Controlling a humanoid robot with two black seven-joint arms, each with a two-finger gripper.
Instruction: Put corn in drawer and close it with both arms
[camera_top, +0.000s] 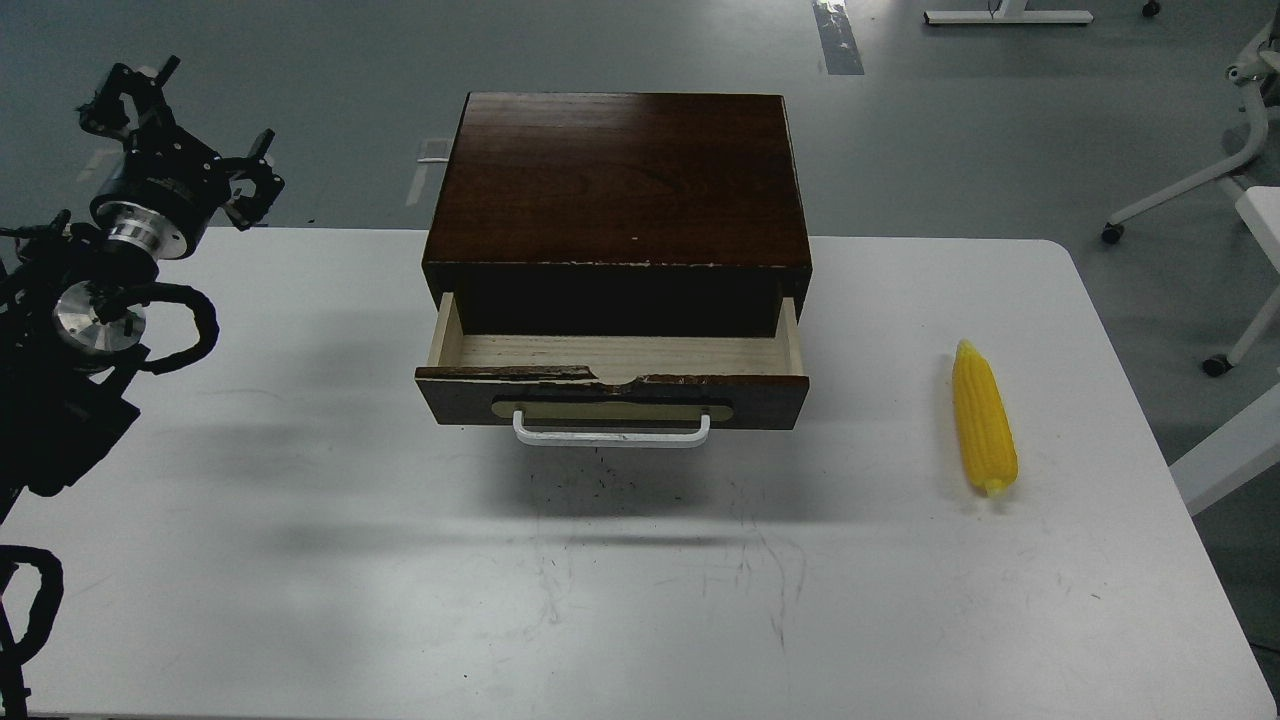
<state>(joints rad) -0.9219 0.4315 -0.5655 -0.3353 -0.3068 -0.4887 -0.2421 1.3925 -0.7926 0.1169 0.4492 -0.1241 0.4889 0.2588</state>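
The yellow corn (983, 418) lies on the white table (300, 560) at the right, its tapered end pointing away from me. The dark brown drawer (612, 398) with a white bar handle (611, 431) stands pulled partly out of the dark cabinet (618, 180); its pale wood inside is empty. My left gripper (178, 130) is open and empty, raised over the table's far left corner, well left of the cabinet. My right arm and gripper are out of view.
White chair legs and castors (1190, 190) stand on the grey floor beyond the table's right edge. The table's right edge (1150, 420) runs close to the corn. Scuff marks cover the table in front of the drawer.
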